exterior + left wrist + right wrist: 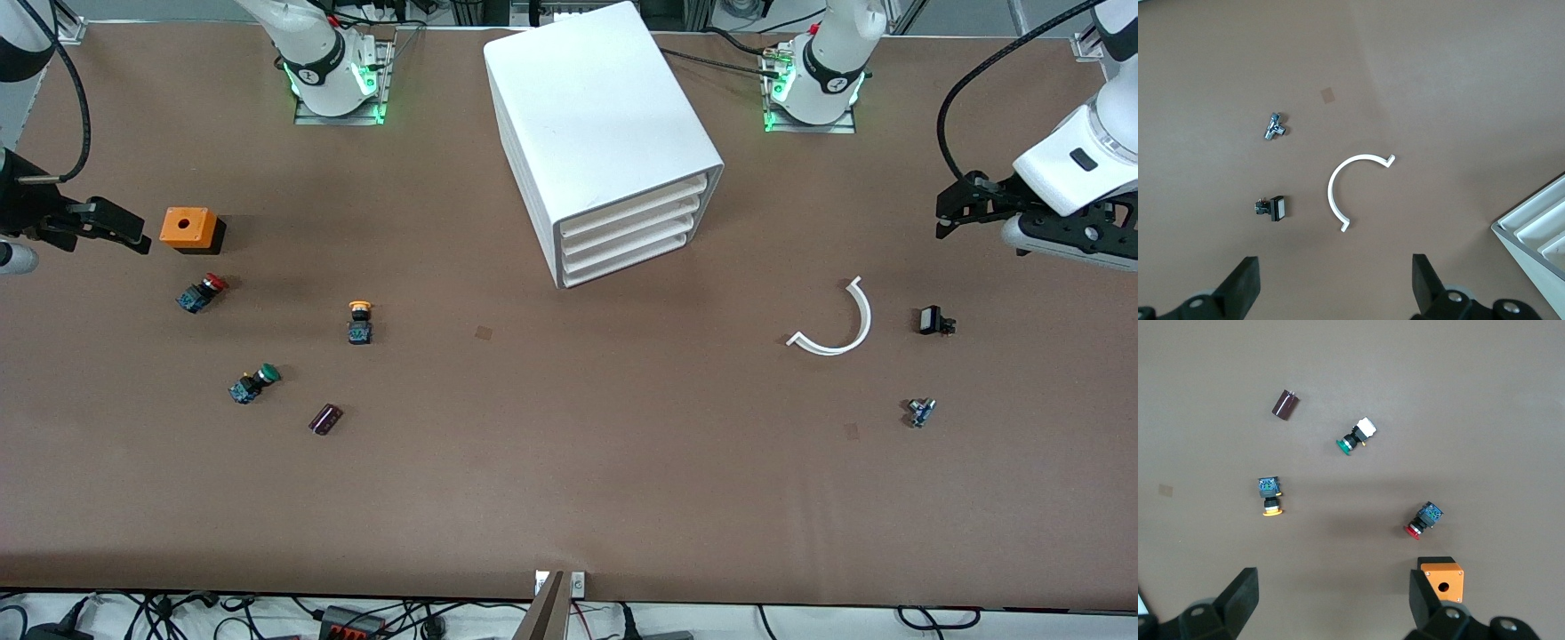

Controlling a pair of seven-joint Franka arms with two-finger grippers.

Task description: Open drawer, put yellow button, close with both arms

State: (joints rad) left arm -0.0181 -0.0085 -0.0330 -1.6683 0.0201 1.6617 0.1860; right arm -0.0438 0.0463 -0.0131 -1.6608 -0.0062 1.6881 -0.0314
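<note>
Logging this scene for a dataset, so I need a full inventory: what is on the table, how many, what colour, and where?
cabinet: 1, white, four shut drawers, mid-table between the arm bases
yellow button: 1, toward the right arm's end
red button: 1, beside the orange box
green button: 1, nearer the camera
dark cylinder: 1, maroon
curved bracket: 1, white, toward the left arm's end
black switch: 1
metal fitting: 1
left gripper: open, waiting
right gripper: open, waiting

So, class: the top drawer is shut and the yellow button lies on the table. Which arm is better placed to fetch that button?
Probably the right arm. Its end effector, open, hangs at the yellow button's end of the table. The left end effector, also open, is over the other end, with the cabinet between; its drawer is shut.
</note>
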